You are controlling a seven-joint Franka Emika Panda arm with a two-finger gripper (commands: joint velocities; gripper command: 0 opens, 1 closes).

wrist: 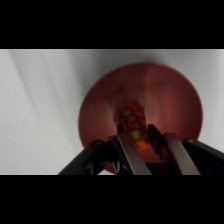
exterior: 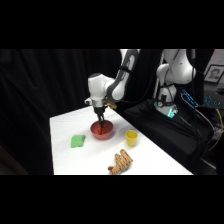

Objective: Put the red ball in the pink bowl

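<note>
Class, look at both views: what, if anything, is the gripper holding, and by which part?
The gripper holds nothing: it is opening, and the red ball lies between its two fingers, in the pink bowl.

On the white desk (exterior: 65, 125): a green cloth (exterior: 78, 141) at nine o'clock, a yellow cup (exterior: 131, 137) at three, a tan braided object (exterior: 121, 162) at six.

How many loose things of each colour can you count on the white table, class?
Red: 1, the red ball
Pink: 1, the pink bowl
Yellow: 1, the small cup
Green: 1, a flat green thing
Tan: 1, a striped lumpy thing
Total: 5
</note>
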